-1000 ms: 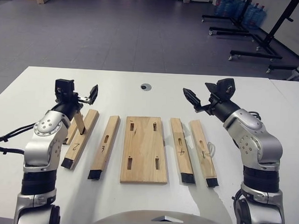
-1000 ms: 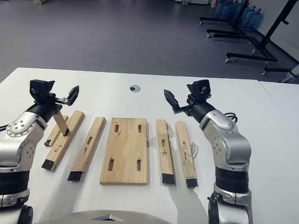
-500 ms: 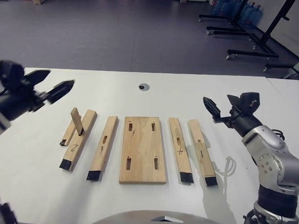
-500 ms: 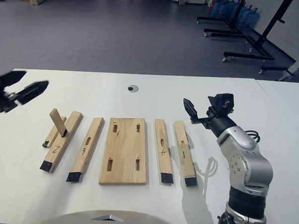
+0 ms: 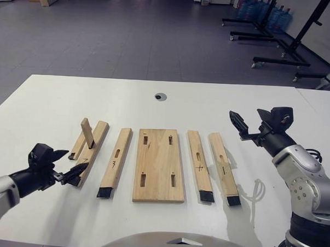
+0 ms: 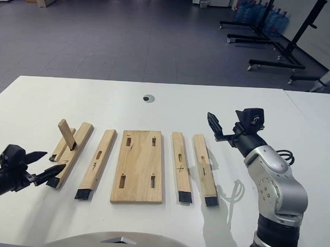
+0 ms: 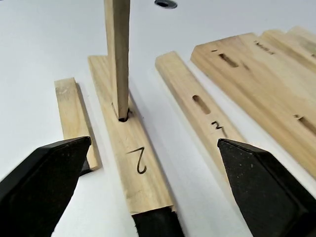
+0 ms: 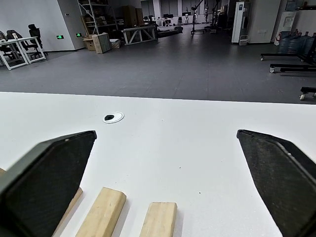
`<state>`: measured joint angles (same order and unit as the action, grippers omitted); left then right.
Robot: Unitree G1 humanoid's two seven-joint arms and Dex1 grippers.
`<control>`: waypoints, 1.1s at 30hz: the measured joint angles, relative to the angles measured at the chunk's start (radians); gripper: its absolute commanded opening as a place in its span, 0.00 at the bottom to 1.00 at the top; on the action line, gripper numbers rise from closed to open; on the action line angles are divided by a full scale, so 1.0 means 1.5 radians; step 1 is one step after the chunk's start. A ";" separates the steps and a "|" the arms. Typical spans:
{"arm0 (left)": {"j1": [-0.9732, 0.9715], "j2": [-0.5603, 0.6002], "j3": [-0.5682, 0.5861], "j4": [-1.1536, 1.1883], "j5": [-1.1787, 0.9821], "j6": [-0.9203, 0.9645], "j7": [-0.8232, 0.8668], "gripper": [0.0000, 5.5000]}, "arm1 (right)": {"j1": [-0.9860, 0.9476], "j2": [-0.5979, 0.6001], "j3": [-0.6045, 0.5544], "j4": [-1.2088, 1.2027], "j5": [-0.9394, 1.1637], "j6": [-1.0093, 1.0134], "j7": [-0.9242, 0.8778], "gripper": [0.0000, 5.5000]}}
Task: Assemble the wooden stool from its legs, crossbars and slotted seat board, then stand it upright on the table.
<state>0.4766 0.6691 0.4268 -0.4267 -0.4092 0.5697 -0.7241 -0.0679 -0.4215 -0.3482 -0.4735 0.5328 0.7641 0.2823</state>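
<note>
**Stool parts laid out flat, both claws open and empty**

Head cameras: A white table (image 5: 56,102) held the stool parts in a row. The slotted seat board (image 5: 160,164) lay flat in the middle. Leg 2 (image 5: 94,145) and leg 3 (image 5: 115,162) lay on its left, leg 4 (image 5: 199,163) and leg 1 (image 5: 223,167) on its right, each near its neighbour but apart. One crossbar (image 5: 87,132) stood tilted in leg 2's slot. A second crossbar (image 5: 76,147) lay flat just beside leg 2, on its outer side. The left gripper (image 5: 76,158) sat low near leg 2's black-capped end, its fingers spread and holding nothing. The right gripper (image 5: 245,115) was raised beyond the far end of leg 1, also spread and empty. A small round hole (image 5: 161,96) marked the table's far side.

Left wrist camera: The two black fingers (image 7: 44,182) stood wide apart on either side of leg 2's numbered end. The crossbar rose from the slot beyond them.

Right wrist camera: The black fingers (image 8: 44,177) were wide apart over bare table. The ends of two legs (image 8: 102,217) showed between them.
</note>
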 measured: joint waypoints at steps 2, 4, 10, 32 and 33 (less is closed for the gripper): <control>0.005 -0.029 -0.050 0.008 0.056 -0.058 0.036 0.86 | -0.007 0.000 0.006 0.002 0.000 0.000 -0.001 0.96; 0.005 -0.063 -0.098 0.027 0.103 -0.110 0.070 0.86 | -0.014 0.001 0.015 0.007 0.000 0.000 -0.002 0.96; -0.005 -0.097 -0.150 0.070 0.170 -0.182 0.126 0.86 | -0.015 0.002 0.016 0.007 0.000 -0.001 -0.012 0.96; -0.089 -0.164 -0.142 -0.017 0.099 0.044 0.224 0.86 | -0.066 0.002 0.056 0.049 -0.001 -0.002 0.001 0.96; -0.109 -0.161 -0.142 -0.028 0.091 0.064 0.225 0.86 | -0.067 0.003 0.057 0.049 -0.001 -0.002 0.000 0.96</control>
<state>0.3138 0.4271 0.2143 -0.4689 -0.2721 0.6661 -0.3861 -0.1678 -0.4168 -0.2634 -0.3999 0.5316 0.7605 0.2830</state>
